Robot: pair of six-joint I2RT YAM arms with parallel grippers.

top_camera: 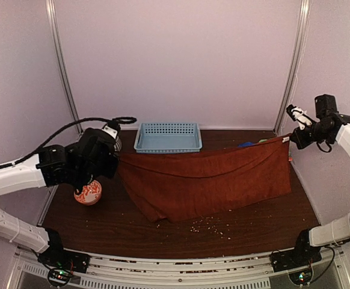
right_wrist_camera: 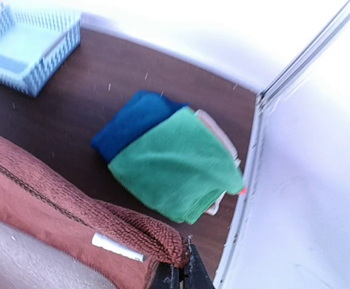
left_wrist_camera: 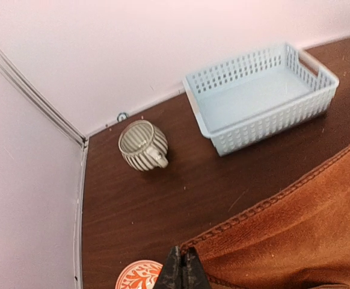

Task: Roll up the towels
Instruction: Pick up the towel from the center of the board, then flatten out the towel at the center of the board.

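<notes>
**Pinched at Both Corners**

Closest to us, the left gripper has its jaws pressed together on one top corner of the rust-red towel. The right gripper pinches the opposite corner, beside a white label. We see the cloth hanging spread between them, its lower edge resting on the table. In the far right corner, the green towel lies folded over the blue towel.
</notes>
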